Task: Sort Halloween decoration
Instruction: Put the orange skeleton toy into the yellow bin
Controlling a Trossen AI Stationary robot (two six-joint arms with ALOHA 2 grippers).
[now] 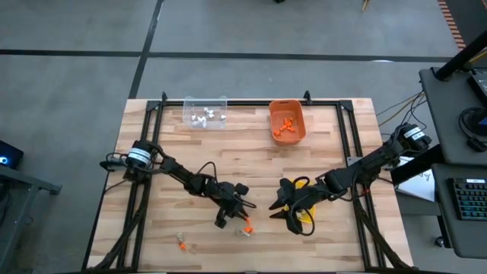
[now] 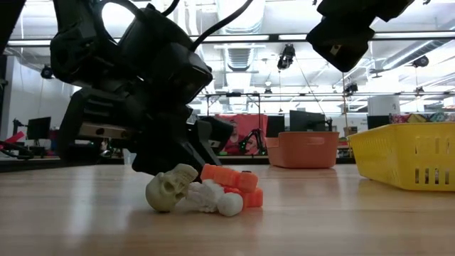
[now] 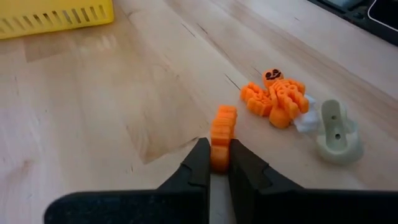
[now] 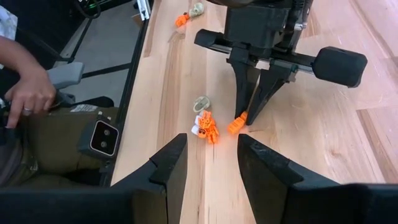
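The left pincer (image 3: 214, 158) pinches shut on an orange trinket (image 3: 222, 135) resting on the tabletop (image 3: 93, 112) beside a small heap (image 3: 280, 99), gripping only its end, so lifting may let it slip.

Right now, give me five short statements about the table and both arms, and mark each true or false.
1. The left gripper has its jaws shut on an orange trinket. True.
2. The right gripper holds a skull. False: its jaws are open and empty.
3. The orange bin contains orange pieces. True.
4. The clear bin is empty. False: white pieces lie in it.
5. A pale skull lies on the table. True.
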